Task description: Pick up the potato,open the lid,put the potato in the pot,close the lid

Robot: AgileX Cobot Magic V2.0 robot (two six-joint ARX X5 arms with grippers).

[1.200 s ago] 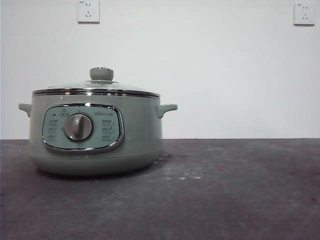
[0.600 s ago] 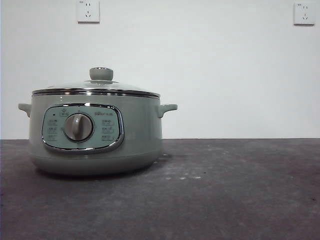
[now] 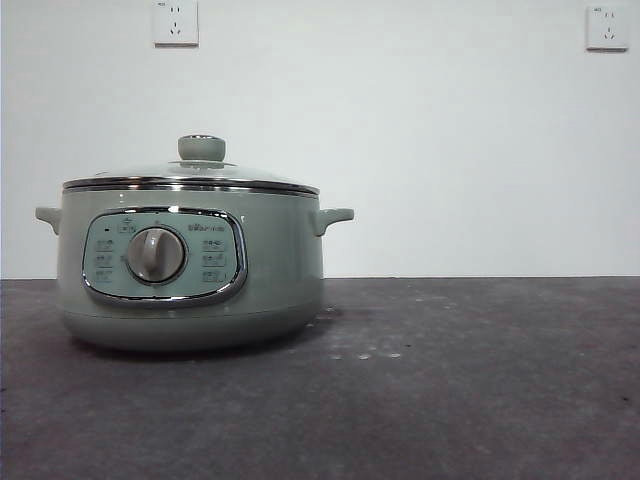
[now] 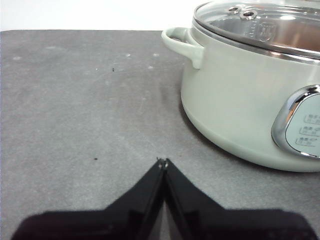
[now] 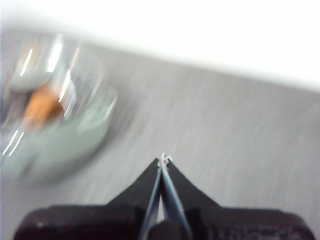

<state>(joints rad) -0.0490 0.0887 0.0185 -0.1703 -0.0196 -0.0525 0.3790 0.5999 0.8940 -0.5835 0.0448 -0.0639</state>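
Observation:
The pale green pot (image 3: 190, 265) stands at the table's left, its glass lid (image 3: 190, 172) with the green knob (image 3: 201, 148) closed on it. The left wrist view shows the pot (image 4: 240, 100) and lid (image 4: 260, 25) close by; my left gripper (image 4: 163, 161) is shut and empty, low over the table beside the pot. The right wrist view is blurred: my right gripper (image 5: 163, 159) is shut and empty, away from the pot (image 5: 55, 125). An orange-brown shape, the potato (image 5: 42, 105), shows through the lid inside the pot.
The dark grey table (image 3: 480, 380) stretches to the right of the pot. A white wall with two sockets (image 3: 175, 22) stands behind. No arm shows in the front view.
The front picture has shifted very slightly to the left. The pot and lid have not moved.

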